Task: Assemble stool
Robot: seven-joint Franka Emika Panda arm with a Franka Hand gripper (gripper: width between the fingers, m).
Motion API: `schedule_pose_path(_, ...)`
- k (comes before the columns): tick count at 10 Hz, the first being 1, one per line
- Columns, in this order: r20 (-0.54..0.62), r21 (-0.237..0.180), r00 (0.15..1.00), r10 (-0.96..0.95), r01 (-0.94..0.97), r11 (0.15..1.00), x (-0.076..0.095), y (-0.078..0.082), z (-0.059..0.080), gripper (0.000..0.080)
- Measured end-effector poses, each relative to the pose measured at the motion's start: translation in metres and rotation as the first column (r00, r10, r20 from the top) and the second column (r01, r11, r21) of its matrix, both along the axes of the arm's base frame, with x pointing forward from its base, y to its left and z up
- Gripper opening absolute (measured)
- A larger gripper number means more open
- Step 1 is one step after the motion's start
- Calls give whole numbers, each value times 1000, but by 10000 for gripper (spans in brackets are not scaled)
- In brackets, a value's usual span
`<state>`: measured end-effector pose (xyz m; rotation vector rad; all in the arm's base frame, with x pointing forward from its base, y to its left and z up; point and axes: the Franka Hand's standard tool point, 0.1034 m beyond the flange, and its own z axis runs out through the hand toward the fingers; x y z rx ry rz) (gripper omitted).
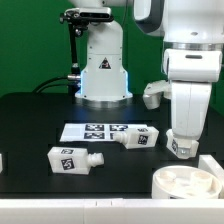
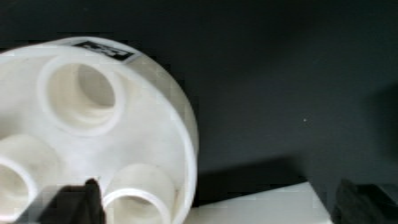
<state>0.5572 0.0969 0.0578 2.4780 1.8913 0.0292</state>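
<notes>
The stool's round white seat (image 1: 188,184) lies at the front of the exterior view's right, its leg sockets facing up. In the wrist view the seat (image 2: 89,130) shows three round sockets and a tag on its rim. My gripper (image 2: 217,205) is open above the seat's edge: one dark finger (image 2: 71,205) hangs over the seat, and the other finger (image 2: 365,200) stands well clear of it. In the exterior view the gripper (image 1: 186,152) hangs just behind the seat. Two legs (image 1: 73,160) (image 1: 133,137) lie on the black table, and a third leg (image 1: 153,93) lies further back.
The marker board (image 1: 95,130) lies flat in the middle. The white robot base (image 1: 103,62) stands behind it. A white raised wall (image 1: 207,166) runs beside the seat. A small tagged white piece (image 1: 183,147) shows by my fingers; I cannot tell what it is.
</notes>
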Motion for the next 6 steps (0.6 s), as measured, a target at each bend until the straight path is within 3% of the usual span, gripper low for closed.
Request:
schedule_pose_path(1, -2, 0, 1000, -12, 12, 1000, -1, 0, 0, 648)
schedule_pose_path(2, 12, 10, 986, -164, 163, 987, -12, 6, -2, 648)
schedule_pose_path(3, -5, 7, 962, -272, 272, 962, -42, 20, -10, 648)
schedule_pose_path(4, -18, -4, 888, -460, 460, 888, -58, 33, -6, 648)
schedule_pose_path(6, 30, 73, 853, -522, 519, 852, -64, 44, -8, 648)
